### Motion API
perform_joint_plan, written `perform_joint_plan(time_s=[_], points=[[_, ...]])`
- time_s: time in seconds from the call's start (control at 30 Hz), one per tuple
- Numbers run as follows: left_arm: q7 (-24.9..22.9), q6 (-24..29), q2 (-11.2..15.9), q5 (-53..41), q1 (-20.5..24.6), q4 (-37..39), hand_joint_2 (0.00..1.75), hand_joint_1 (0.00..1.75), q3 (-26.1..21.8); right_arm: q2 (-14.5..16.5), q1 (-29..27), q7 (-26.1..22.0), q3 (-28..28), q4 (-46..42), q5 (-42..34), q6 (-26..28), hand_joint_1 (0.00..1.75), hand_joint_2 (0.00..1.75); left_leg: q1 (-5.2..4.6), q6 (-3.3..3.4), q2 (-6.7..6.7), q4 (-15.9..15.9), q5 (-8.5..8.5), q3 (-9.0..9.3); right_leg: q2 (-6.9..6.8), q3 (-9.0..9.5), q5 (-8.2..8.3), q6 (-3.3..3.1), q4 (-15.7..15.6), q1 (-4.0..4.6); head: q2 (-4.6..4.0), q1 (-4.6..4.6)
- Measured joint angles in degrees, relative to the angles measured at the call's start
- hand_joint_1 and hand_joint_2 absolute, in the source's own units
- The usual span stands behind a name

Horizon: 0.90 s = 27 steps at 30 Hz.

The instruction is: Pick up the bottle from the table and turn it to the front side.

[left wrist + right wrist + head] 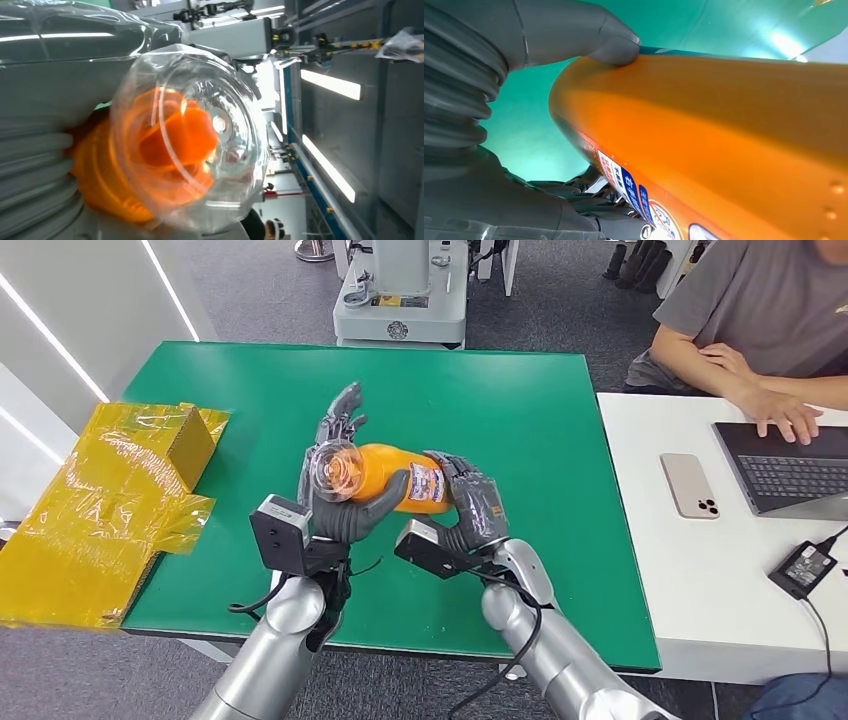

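Observation:
An orange bottle (392, 478) with a clear domed cap (336, 472) and a printed label lies on its side, lifted above the green table (540, 420). My left hand (345, 505) grips its cap end, thumb under the body and fingers behind it. My right hand (472, 508) holds the base end by the label. In the left wrist view the clear cap (192, 135) over the orange body fills the frame beside my grey thumb (35, 165). In the right wrist view my thumb (574, 35) presses on the orange bottle (724, 135), whose label shows low down.
A yellow-wrapped cardboard box (110, 505) lies on the table's left edge. To the right stands a white desk (690, 570) with a phone (690, 485), a laptop (795, 465) and a power adapter (805, 568); a seated person (760, 320) rests hands there. A machine base (400, 295) stands beyond the table.

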State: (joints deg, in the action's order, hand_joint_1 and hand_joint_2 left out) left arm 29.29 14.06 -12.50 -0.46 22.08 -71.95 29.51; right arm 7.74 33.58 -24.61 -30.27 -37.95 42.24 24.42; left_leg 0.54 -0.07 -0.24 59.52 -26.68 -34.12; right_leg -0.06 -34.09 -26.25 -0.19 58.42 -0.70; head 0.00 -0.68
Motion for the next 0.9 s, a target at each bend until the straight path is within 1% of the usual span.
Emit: perform_joint_plan(time_s=[0.23,0.47,0.57,0.6,0.7,0.73,0.9], points=[[0.0,-0.4,0.1,0.1,0.0,0.0,1.75,1.75,0.0,0.1,0.6,0.0,0.0,0.7,-0.1,0.1,1.75,1.75,0.0,0.0,0.0,0.0,0.0,0.0,0.0,0.0,0.0,0.0,0.0,0.0,0.0,0.0],[0.0,-2.0,0.1,1.4,0.6,1.2,1.75,1.75,0.0,0.3,0.7,-0.2,-0.6,1.8,-0.8,0.3,1.75,1.75,0.0,0.0,0.0,0.0,0.0,0.0,0.0,-0.02,0.0,0.0,0.0,0.0,0.0,0.0],[0.0,-2.2,0.1,1.4,0.7,1.4,1.75,1.75,0.0,0.3,0.7,-0.2,-0.6,1.8,-0.9,0.4,1.61,1.75,0.0,0.0,0.0,0.0,0.0,0.0,0.0,-0.02,0.0,0.0,0.0,0.0,0.0,0.0],[0.0,-2.3,0.1,1.4,0.8,1.5,1.75,1.75,0.0,0.3,0.7,-0.2,-0.6,1.8,-1.0,0.4,1.32,1.75,0.0,0.0,0.0,0.0,0.0,0.0,0.0,-0.02,0.0,0.0,0.0,0.0,0.0,0.0],[0.1,-2.4,0.1,1.5,0.9,1.7,1.75,1.75,0.0,0.3,0.5,-0.5,-0.6,1.8,-1.5,0.7,0.14,1.75,0.0,0.0,0.0,0.0,0.0,0.0,0.0,-0.02,0.0,0.0,0.0,0.0,0.0,0.0],[0.1,-2.4,0.1,1.6,0.9,1.8,1.75,1.75,0.0,0.3,0.5,-0.7,-0.6,1.7,-1.8,0.9,0.0,1.75,0.0,0.0,0.0,0.0,0.0,0.0,0.0,-0.02,0.0,0.0,0.0,0.0,0.0,0.01],[0.1,-2.1,0.3,2.1,1.1,2.6,1.75,1.75,0.0,0.4,-0.3,-2.5,-0.7,0.8,-4.8,2.0,0.0,1.75,0.0,0.0,0.0,0.0,0.0,0.0,0.0,-0.02,0.0,0.0,0.0,0.0,0.0,0.01]])
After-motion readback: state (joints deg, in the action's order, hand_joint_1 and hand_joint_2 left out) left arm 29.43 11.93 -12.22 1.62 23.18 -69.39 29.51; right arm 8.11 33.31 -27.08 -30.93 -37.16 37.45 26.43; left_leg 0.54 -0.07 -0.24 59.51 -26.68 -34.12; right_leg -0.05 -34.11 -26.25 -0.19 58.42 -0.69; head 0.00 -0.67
